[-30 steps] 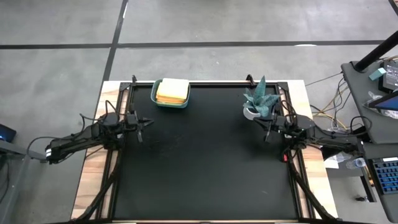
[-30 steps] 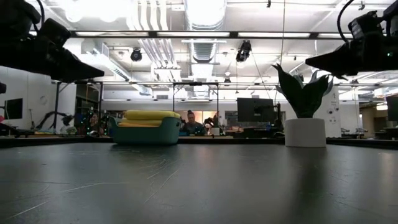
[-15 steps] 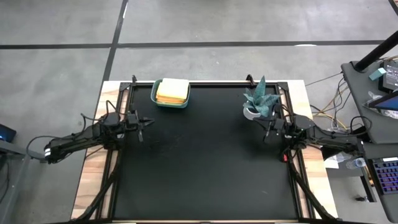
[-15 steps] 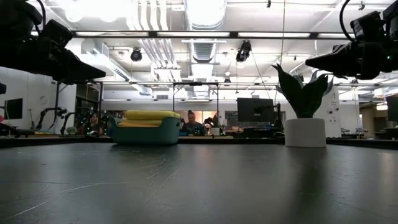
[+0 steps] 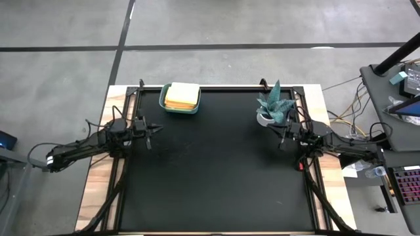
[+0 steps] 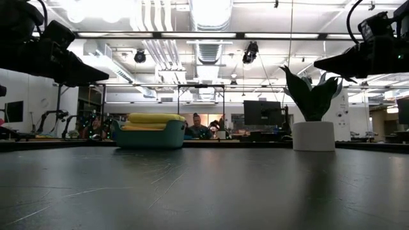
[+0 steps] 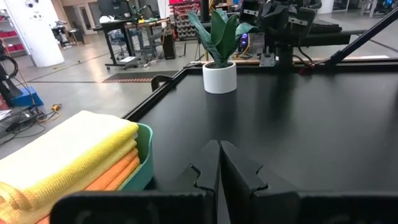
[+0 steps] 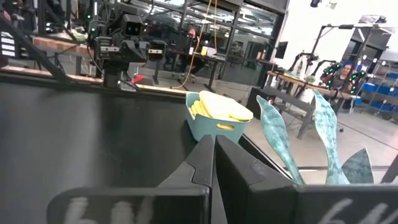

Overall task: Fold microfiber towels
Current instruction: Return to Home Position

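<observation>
The microfiber towels (image 5: 182, 96) are seen stacked in the teal plastic bin (image 5: 180, 111), which stands at the far edge of the table (image 5: 216, 170), near its far left corner. A yellow towel lies on top. In the left wrist view, more yellow folds and orange ones are made out beneath it; whether a lime green one lies deeper cannot be told. No loose cloth is seen anywhere on the table.

The left claw (image 5: 149, 128) is held above the left edge of the table, with its fingers pressed together and nothing between them. The right claw (image 5: 282, 139) is held above the right edge, just beside the potted plant (image 5: 274, 105) in the far right corner. Its fingers are likewise closed on nothing. Both claws are raised well clear of the table, as the low view shows.

The folding and stowing are judged to be finished, since every towel in sight is folded and in the bin. Only the parking of the arms appears to be left, and that looks nearly complete.
</observation>
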